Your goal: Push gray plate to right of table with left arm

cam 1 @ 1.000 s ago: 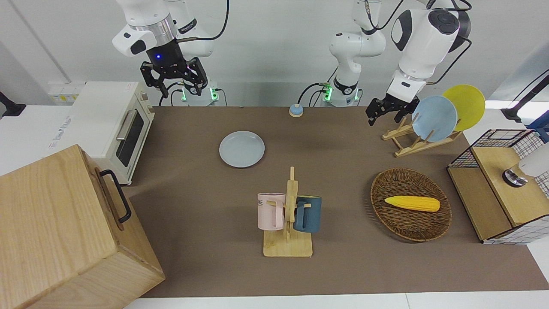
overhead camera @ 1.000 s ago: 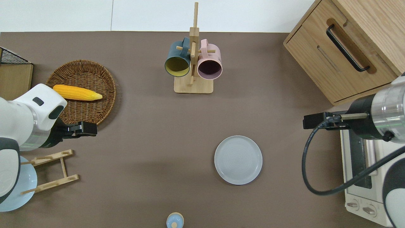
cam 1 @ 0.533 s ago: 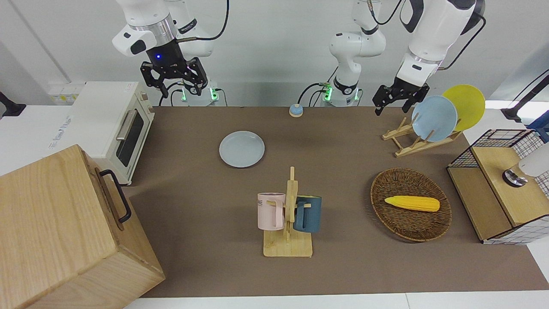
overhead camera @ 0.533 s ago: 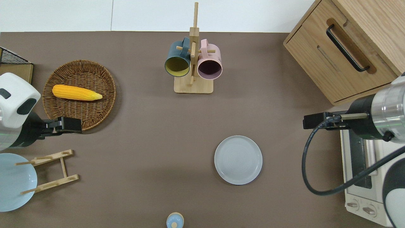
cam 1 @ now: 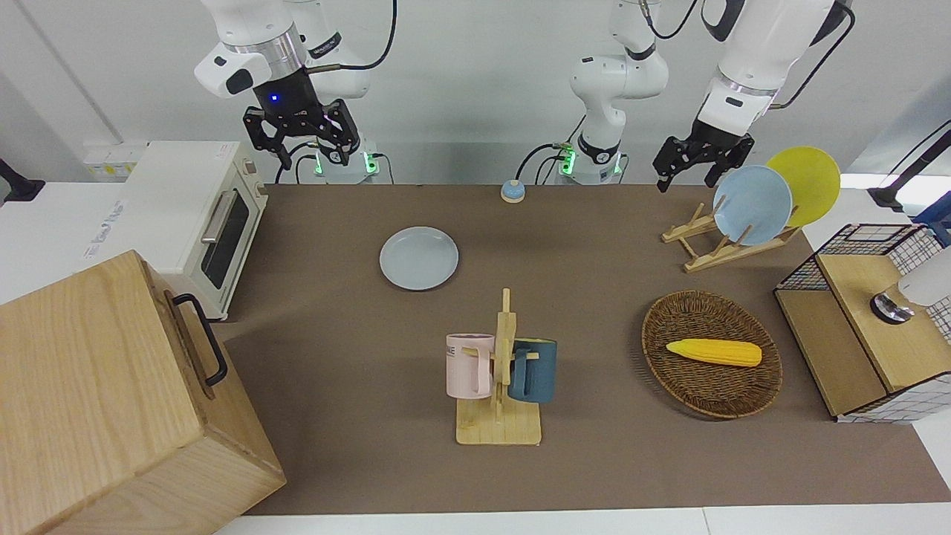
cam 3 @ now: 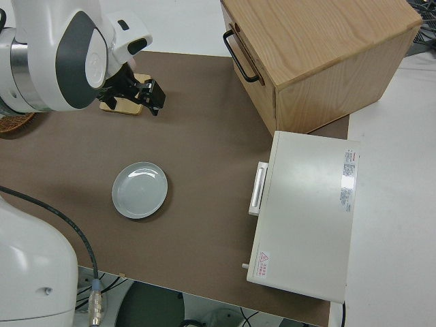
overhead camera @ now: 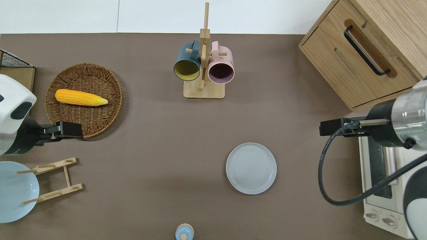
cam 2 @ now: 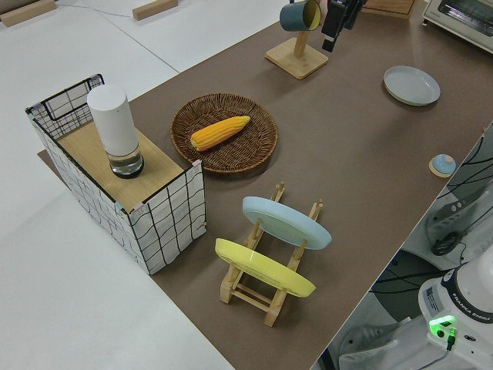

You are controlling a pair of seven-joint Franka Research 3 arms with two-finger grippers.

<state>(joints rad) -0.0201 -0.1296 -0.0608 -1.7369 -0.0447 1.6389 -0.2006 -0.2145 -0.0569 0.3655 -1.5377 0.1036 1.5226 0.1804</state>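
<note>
The sky-blue plate point(overhead camera: 15, 191) is cut off by the overhead view's edge, as is the toaster oven point(overhead camera: 383, 186).

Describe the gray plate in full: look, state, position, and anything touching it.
The gray plate is round, shallow and pale gray-blue, with a low raised rim and faint concentric rings; it looks ceramic. It is empty and lies flat, right way up, on the brown table, toward the right arm's end, nearer to the robots than the mug rack. Nothing but the table touches it; the left gripper hangs high above the table.
</note>
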